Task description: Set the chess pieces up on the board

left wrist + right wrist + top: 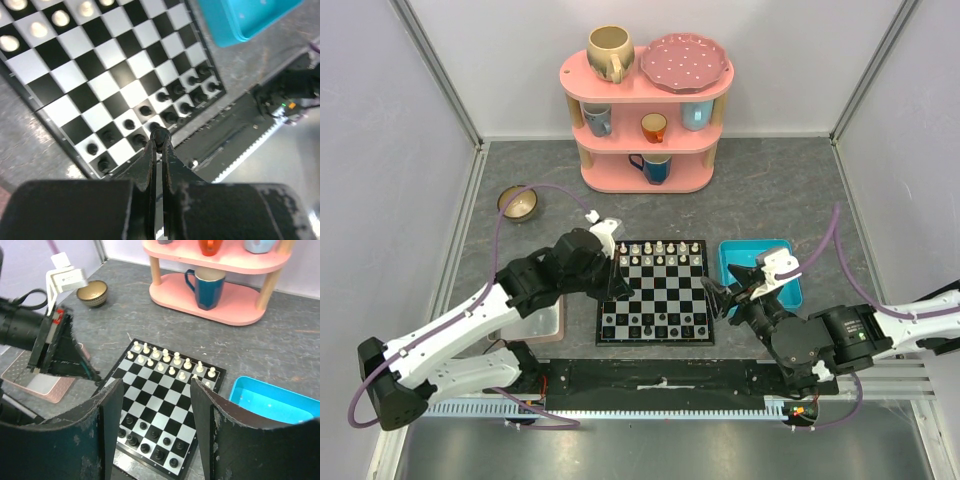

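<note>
Your left gripper (159,146) has its fingers pressed almost flat together, and the small dark knob nipped at their tips looks like a black piece (159,134). It hangs over the board (115,80), above the middle rows, near the board's left edge.

The coming move turns on the empty square in the near black row. The held piece points along the wrist camera's line of sight, so you see only its crown, and the square to fill shows to the left of the fingers. This arm is far the nearer one. Your right gripper (718,296) waits off the board's right edge, with its jaws spread wide and nothing between them.

The white pieces (655,250) fill the board's far two rows. A blue tray (770,262) lies just beyond the board's right edge.

Watch what you cannot see. The fingers leave the target square clear in the wrist view, but from overhead the arm hides the board's left edge. You cannot tell which kind of piece is held.
</note>
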Robot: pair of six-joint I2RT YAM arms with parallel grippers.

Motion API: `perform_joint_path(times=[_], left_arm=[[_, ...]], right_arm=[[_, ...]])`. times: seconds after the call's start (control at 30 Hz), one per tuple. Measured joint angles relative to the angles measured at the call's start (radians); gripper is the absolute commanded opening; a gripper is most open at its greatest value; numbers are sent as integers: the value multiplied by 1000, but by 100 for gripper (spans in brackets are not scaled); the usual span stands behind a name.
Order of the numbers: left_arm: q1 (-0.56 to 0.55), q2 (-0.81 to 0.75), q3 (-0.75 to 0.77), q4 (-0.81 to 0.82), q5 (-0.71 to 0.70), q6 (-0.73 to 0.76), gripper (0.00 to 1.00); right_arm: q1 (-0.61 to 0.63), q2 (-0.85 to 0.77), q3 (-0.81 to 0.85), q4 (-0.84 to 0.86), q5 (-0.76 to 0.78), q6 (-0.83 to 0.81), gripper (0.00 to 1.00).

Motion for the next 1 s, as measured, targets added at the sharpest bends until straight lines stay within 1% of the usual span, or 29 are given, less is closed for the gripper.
perform_joint_path(times=[0.17, 0.27, 0.37, 0.47, 0.57, 0.63, 0.7, 0.87, 0.93, 1.0], left_arm=[[-45, -66, -76, -29, -162, -69, 2], [-80, -88, -82, -43, -241, -111, 2], [-134, -76, -82, -47, -312, -156, 2], [-211, -29, -74, -58, -383, -202, 2], [-271, 8, -67, -67, -441, -248, 2], [-289, 9, -67, -73, -470, -273, 2], [-294, 6, -67, -73, -494, -290, 2], [-297, -8, -66, -73, -526, -306, 2], [-296, -14, -66, -72, -530, -306, 2], [-296, -23, -69, -67, -531, -306, 2]], right_arm=[[0, -47, -27, -87, 56, 108, 64], [0, -64, -39, -135, 68, 174, 64], [-4, -20, -39, -174, 66, 226, 66], [-54, 96, -31, -217, 28, 268, 67], [-184, 204, -31, -249, -72, 281, 69], [-309, 217, -41, -259, -140, 278, 70], [-451, 177, -62, -265, -196, 269, 71], [-743, 4, -101, -271, -357, 227, 72], [-816, 4, -101, -262, -424, 212, 72], [-857, 51, -115, -252, -494, 203, 73]])
